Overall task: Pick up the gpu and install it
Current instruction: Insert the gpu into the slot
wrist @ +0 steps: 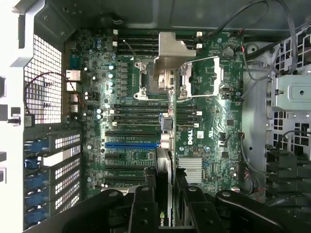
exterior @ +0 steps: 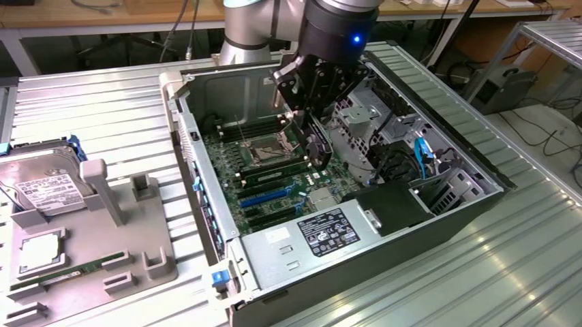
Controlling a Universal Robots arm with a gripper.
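Just beneath gpu (exterior: 315, 146): motherboard (wrist: 131, 116), cables (exterior: 393, 158).

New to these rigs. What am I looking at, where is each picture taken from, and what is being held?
A robot arm's gripper hangs over an open computer case. One picture comes from a camera off the arm, the other from a camera on its wrist, looking down at the motherboard. The fingers are shut on the gpu, a thin card held on edge over the board. On the exterior view's left, a grey tray holds a hard drive and a memory stick.
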